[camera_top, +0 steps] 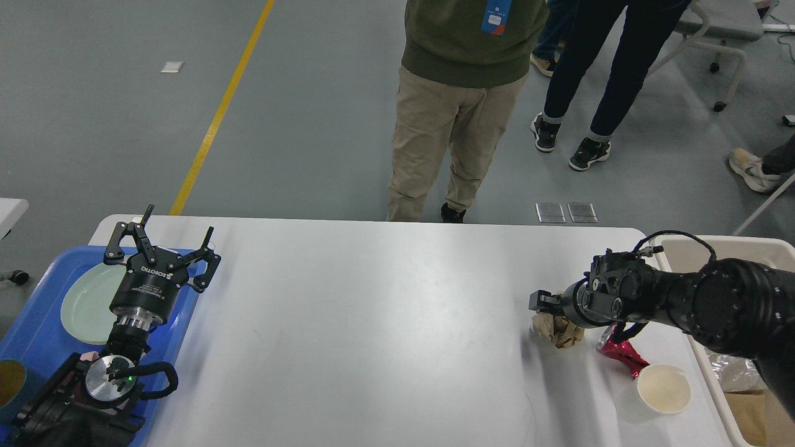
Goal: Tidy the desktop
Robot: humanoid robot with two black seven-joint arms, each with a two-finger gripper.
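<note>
The white desktop [372, 323] fills the lower part of the head view. A crumpled brown paper ball [558, 332] lies near its right edge. My right gripper [544, 306] is low on top of the ball and touches it; its fingers show as one dark mass. A crushed red foil piece [623, 355] and a white paper cup [664, 388] lie just right of the ball. My left gripper [179, 223] is open and empty, held above the far left of the desktop.
A blue tray [37, 338] with a pale green plate [84, 304] sits at the left edge. A beige bin [739, 246] with wrappers stands off the right edge. Several people [459, 124] stand beyond the far edge.
</note>
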